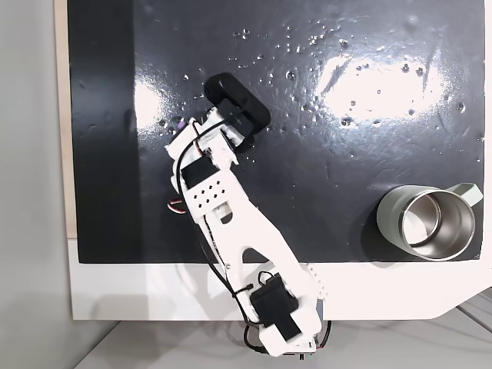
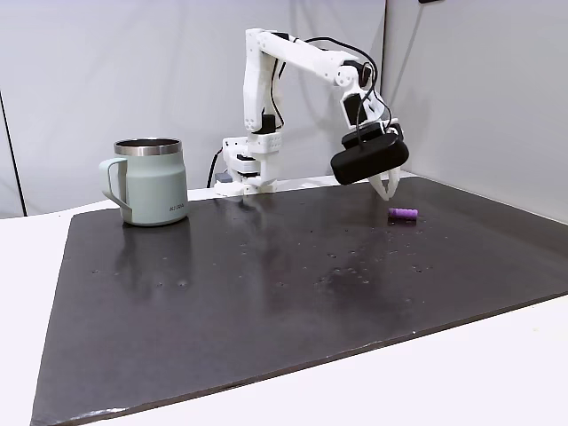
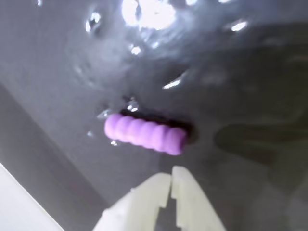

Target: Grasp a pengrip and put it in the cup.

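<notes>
A big black mat [image 2: 266,293] covers the white table. The cup [image 2: 151,182] stands far off at one end, well apart from the arm. The gripper [image 3: 171,185] hangs just above the mat, its two pale fingers [image 3: 190,202] pressed together and holding nothing. The tiny purple pengrip [image 3: 146,134] lies flat on the mat just past the tips. I think closed fingers coming down could bump it, and the round thing could roll away.
</notes>
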Robot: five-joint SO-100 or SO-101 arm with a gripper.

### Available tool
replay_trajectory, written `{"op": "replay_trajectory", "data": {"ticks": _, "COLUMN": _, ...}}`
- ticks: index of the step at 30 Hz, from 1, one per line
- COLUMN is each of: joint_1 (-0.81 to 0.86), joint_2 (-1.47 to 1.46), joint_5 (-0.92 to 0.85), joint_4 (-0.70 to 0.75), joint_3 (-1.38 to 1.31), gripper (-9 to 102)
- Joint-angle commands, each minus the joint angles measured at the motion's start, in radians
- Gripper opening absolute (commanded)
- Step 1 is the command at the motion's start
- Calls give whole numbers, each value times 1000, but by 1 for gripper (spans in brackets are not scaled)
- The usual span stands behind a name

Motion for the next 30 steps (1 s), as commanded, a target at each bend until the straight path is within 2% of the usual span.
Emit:
{"op": "replay_trajectory", "data": {"ticks": 1, "joint_1": -38, "joint_2": -28, "joint_5": 15, "joint_4": 34, "joint_3": -115, "gripper": 0}}
{"op": "replay_trajectory", "data": {"ticks": 10, "joint_1": -160, "joint_2": -31, "joint_5": 15, "joint_4": 43, "joint_3": -124, "gripper": 0}}
{"op": "replay_trajectory", "data": {"ticks": 17, "joint_1": -172, "joint_2": -46, "joint_5": 55, "joint_4": 49, "joint_3": -132, "gripper": 0}}
{"op": "replay_trajectory", "data": {"ticks": 23, "joint_1": -140, "joint_2": -51, "joint_5": -69, "joint_4": 83, "joint_3": -178, "gripper": 0}}
{"op": "replay_trajectory", "data": {"ticks": 30, "joint_1": -127, "joint_2": -74, "joint_5": -308, "joint_4": 215, "joint_3": -313, "gripper": 3}}
